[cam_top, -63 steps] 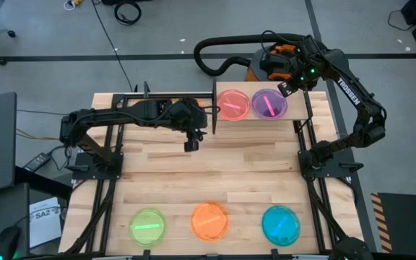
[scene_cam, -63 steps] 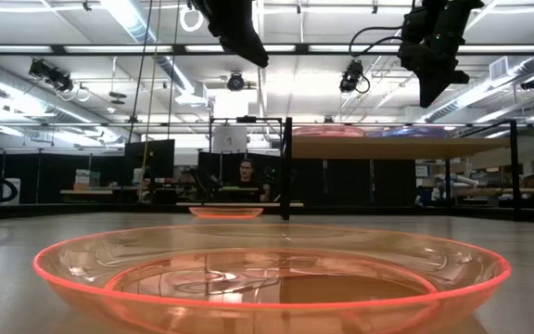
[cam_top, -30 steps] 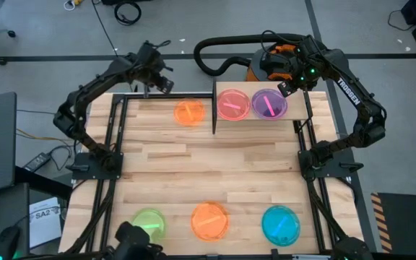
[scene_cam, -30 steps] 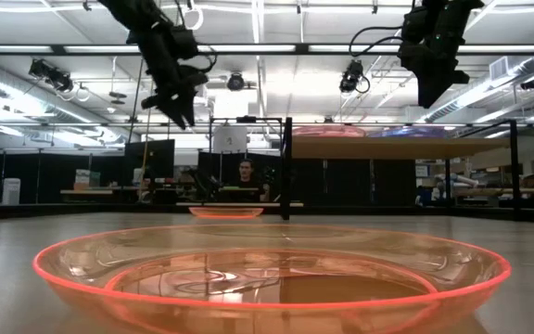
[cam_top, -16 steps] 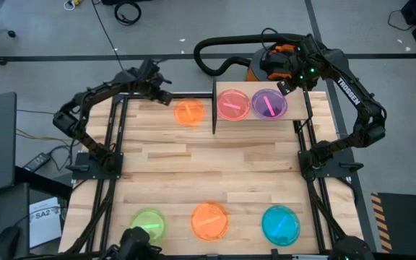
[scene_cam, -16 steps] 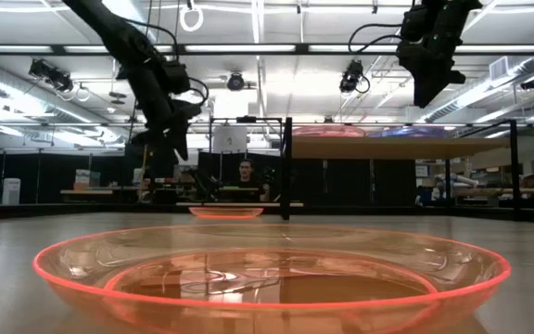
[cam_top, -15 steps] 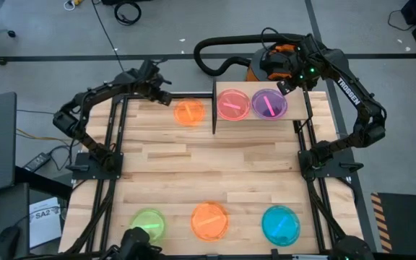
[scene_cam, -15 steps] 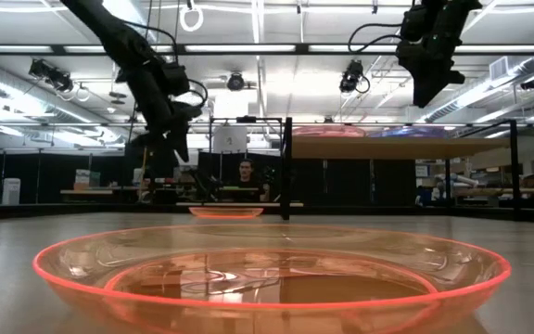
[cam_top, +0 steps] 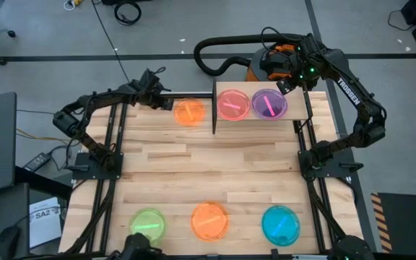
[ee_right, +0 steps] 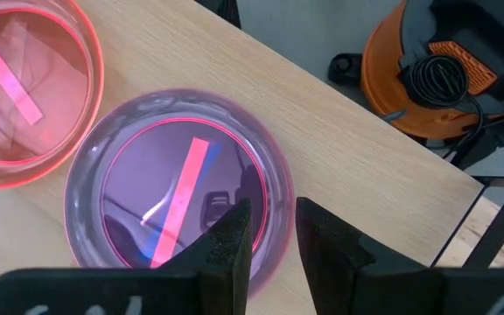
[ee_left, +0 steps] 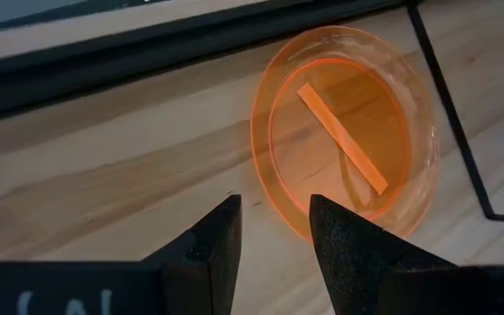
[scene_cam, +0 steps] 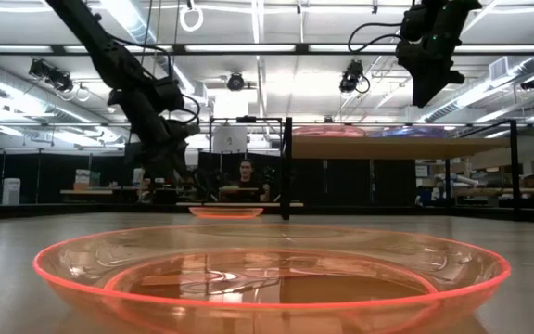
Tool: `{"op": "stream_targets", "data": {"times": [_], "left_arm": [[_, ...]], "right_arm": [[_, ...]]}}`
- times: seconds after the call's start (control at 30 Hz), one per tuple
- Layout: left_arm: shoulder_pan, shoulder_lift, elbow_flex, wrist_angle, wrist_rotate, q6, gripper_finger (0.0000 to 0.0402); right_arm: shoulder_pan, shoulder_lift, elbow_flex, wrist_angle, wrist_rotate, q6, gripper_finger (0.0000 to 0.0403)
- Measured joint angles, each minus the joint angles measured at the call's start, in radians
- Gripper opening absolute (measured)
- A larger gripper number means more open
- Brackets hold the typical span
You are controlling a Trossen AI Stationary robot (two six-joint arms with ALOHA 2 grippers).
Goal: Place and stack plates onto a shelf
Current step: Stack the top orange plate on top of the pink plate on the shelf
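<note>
1. The left hand [cam_top: 166, 103] hangs low at the tabletop's [cam_top: 208, 166] far edge, just beside the orange plate [cam_top: 189, 112], fingers [ee_left: 346, 229] parted and holding nothing.
2. The right hand [cam_top: 286, 88] hovers over the purple-looking stack [cam_top: 269, 104] on the shelf [cam_top: 297, 108], next to the pink plate [cam_top: 232, 104]; its fingers are slightly apart and empty.
3. A green plate [cam_top: 148, 224], a second orange plate [cam_top: 209, 220] and a blue plate [cam_top: 281, 224] wait along the near edge.
4. Risk: the left fingers may straddle only the thin rim, so the slick plastic could slide away or tip when they close; the shelf's black upright [cam_top: 214, 108] stands near the lifting path.
5. Compared with 0.5 s ago, the left hand has dropped lower and nearer the orange plate; the right arm and all plates are unchanged.
</note>
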Motion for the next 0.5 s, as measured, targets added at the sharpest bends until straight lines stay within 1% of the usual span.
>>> {"op": "stream_targets", "data": {"times": [0.23, 0.5], "left_arm": [[-0.024, 0.021, -0.024, 0.067, 0.000, -0.052, 0.0144], [-0.069, 0.122, -0.025, 0.151, -0.003, -0.108, 0.0144]], "right_arm": [[0.000, 0.000, 0.000, 0.000, -0.005, 0.032, 0.0098], [0.000, 0.000, 0.000, -0.001, -0.006, 0.031, 0.0098]]}}
